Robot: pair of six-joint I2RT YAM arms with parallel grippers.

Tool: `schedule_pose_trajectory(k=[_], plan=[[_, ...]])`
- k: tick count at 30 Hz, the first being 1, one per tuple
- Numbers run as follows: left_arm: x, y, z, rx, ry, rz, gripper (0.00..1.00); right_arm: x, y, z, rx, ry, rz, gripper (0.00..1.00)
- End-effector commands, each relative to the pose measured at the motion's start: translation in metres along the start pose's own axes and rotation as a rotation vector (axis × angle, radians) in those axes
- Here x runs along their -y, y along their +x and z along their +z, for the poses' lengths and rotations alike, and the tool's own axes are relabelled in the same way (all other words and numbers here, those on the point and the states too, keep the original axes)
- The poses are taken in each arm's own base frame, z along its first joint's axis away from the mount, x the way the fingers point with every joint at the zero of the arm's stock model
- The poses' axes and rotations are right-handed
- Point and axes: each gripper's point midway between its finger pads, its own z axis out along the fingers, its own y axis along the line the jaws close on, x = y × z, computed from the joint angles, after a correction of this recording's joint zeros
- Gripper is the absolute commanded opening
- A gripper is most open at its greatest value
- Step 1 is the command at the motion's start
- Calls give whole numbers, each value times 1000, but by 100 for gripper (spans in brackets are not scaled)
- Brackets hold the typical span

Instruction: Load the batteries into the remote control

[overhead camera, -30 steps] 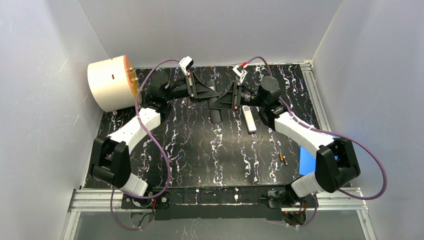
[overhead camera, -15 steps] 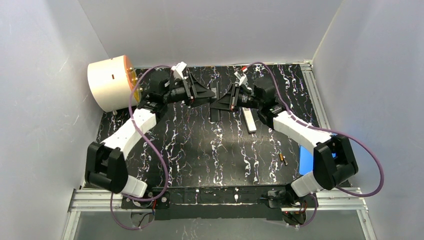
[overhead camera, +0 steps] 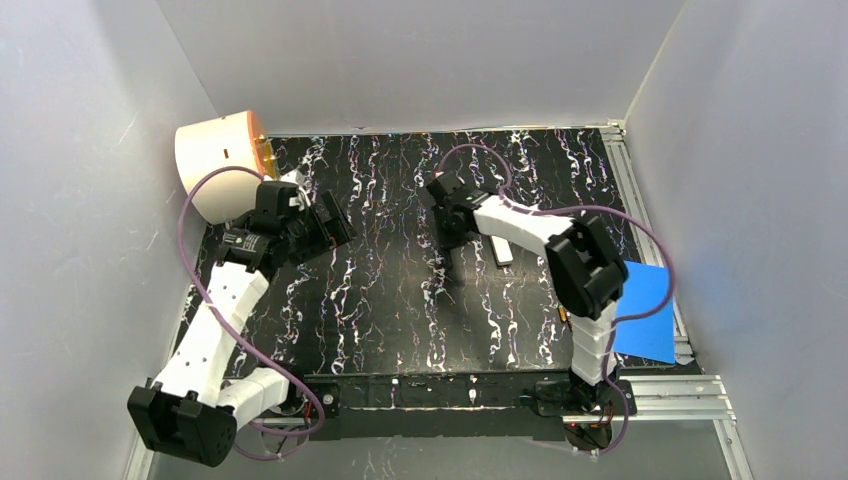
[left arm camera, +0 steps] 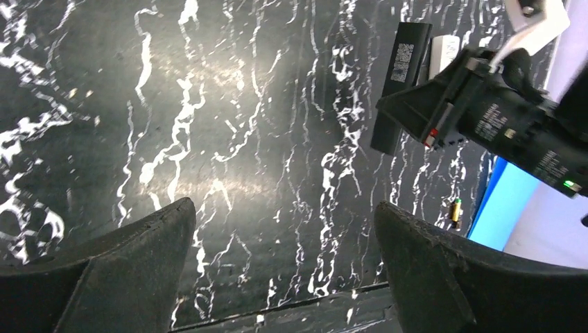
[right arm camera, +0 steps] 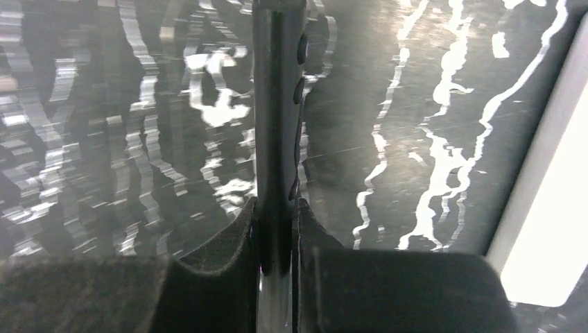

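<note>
My right gripper (right arm camera: 277, 208) is shut on a black remote control (right arm camera: 279, 104), held edge-on with its side buttons showing. From above, the right gripper (overhead camera: 448, 232) hangs over the middle of the mat with the black remote control (overhead camera: 447, 262) pointing toward the near edge. In the left wrist view the black remote control (left arm camera: 402, 66) shows its labelled back. Two small batteries (left arm camera: 455, 210), one gold with a green tip, lie near the blue sheet. My left gripper (left arm camera: 284, 208) is open and empty, and in the top view the left gripper (overhead camera: 335, 225) sits well to the left.
A white remote (overhead camera: 503, 250) lies on the black marbled mat (overhead camera: 380, 300) just right of my right gripper. A blue sheet (overhead camera: 645, 315) rests at the mat's right edge. A beige drum with an orange face (overhead camera: 215, 165) stands at the back left corner.
My left gripper has opened wide and pulled back to the left, away from the black remote. My right arm has folded in, carrying the remote nearer and turning it downward.
</note>
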Motion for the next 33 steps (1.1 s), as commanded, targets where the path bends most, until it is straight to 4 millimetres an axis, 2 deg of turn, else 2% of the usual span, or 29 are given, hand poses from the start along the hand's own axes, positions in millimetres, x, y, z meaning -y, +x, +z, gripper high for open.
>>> schedule_pose_trajectory(k=[1,3,7,8,10,12,14,17,19,23,26,29,33], plan=[[-23,20,-23,-27,-91,20,98,57,-9,-1,1,398,-180,1],[-22,25,-29,-32,-81,1,99,66,-8,7,-25,491,-239,1],[-26,36,-41,-65,-98,-20,99,67,1,18,-69,603,-350,2],[-28,39,-43,-76,-106,-23,98,66,5,22,-83,620,-368,5],[-29,43,-47,-96,-116,-35,98,64,12,26,-103,633,-393,19],[-29,48,-52,-114,-120,-41,99,58,18,27,-113,634,-402,38],[-28,51,-58,-127,-111,-43,98,49,21,27,-114,608,-395,53],[-22,54,-68,-133,-79,-46,99,32,22,22,-108,529,-345,65],[-13,52,-76,-126,-40,-42,98,18,17,11,-87,466,-299,73],[-3,43,-94,-71,7,-25,98,-9,-3,-34,16,333,-176,83],[-2,40,-106,-36,22,12,98,-3,-15,-76,152,303,-105,89],[-5,38,-113,4,14,5,98,27,-21,-138,312,356,-46,92],[1,30,-125,78,56,20,99,71,-22,-229,515,427,48,97]])
